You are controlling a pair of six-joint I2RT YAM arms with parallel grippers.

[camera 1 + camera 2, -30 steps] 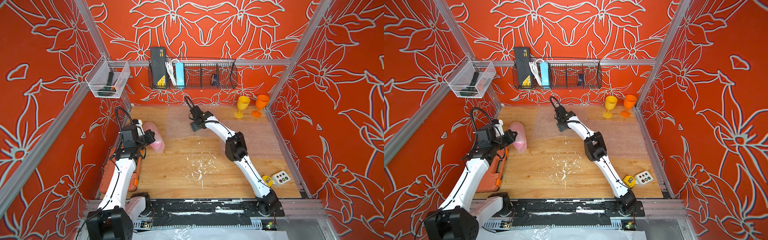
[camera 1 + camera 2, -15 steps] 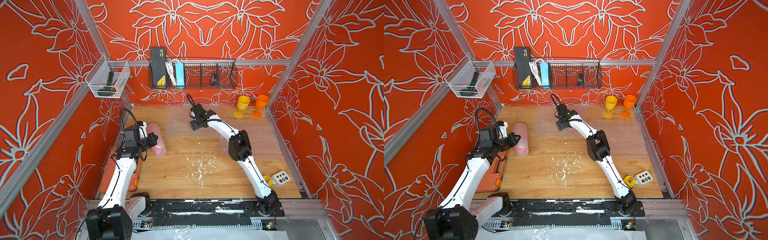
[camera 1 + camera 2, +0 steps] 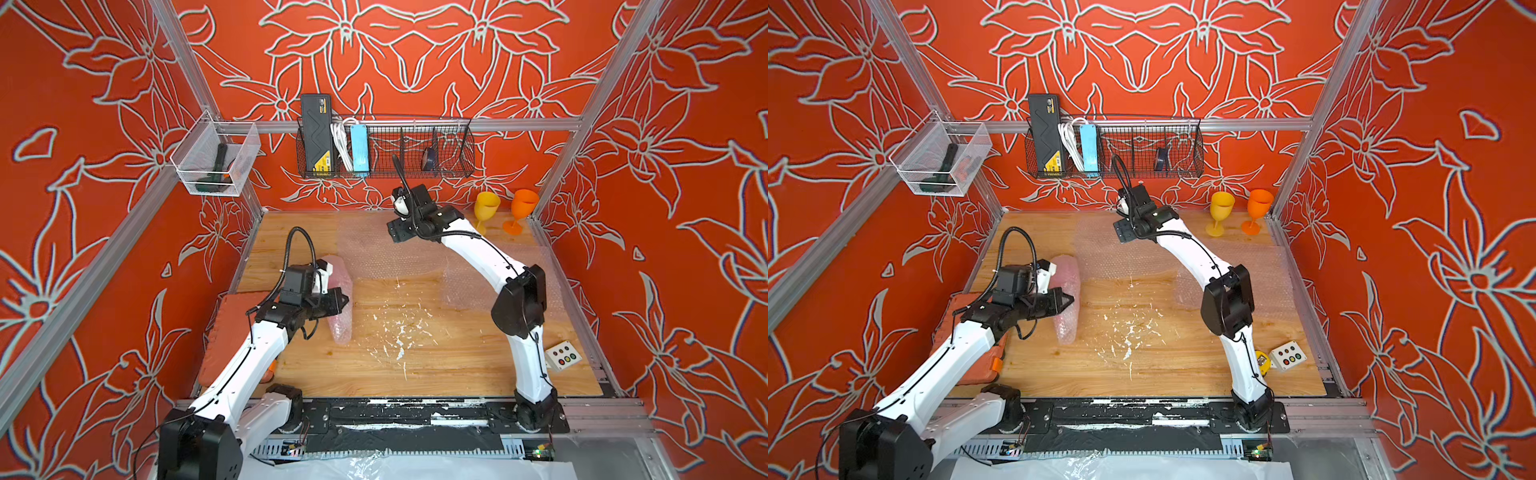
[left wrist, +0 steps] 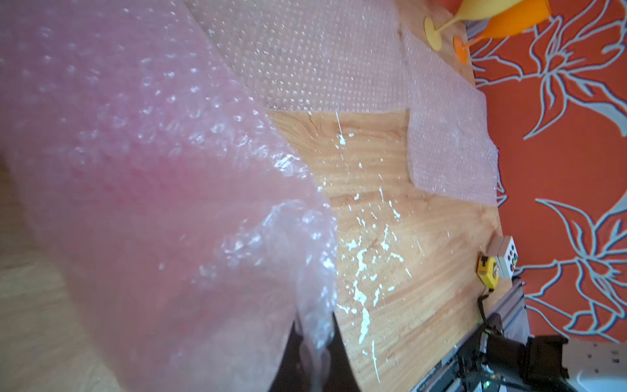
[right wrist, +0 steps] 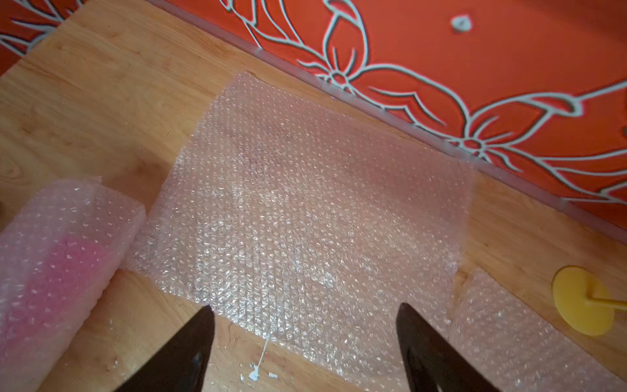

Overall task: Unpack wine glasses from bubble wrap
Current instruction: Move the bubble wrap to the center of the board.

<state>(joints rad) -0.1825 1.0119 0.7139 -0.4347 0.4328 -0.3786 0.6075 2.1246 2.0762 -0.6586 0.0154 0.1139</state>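
Observation:
A roll of bubble wrap [image 3: 340, 291] [image 3: 1068, 299] with a magenta-pink wine glass blurred inside lies on the wooden table's left half. My left gripper [image 4: 314, 325] [image 3: 344, 300] is shut on a loose edge of that wrap. My right gripper [image 5: 305, 310] [image 3: 394, 236] hangs open and empty above a flat bubble wrap sheet [image 5: 305, 203] [image 3: 374, 249] near the back wall. A second flat sheet [image 3: 498, 278] [image 4: 448, 135] lies to the right. The yellow glass [image 3: 486, 208] [image 3: 1221, 208] and orange glass [image 3: 523, 205] [image 3: 1258, 205] stand unwrapped in the back right corner.
An orange case [image 3: 232, 328] lies along the table's left edge under my left arm. A button box [image 3: 563, 356] and a yellow tape measure [image 3: 1262, 359] sit at the front right. A wire basket [image 3: 386, 149] and a clear bin [image 3: 216, 158] hang on the walls.
My left gripper has drawn the pink roll to the right and toward the front, turning it lengthwise. The right gripper has shifted slightly toward the back wall.

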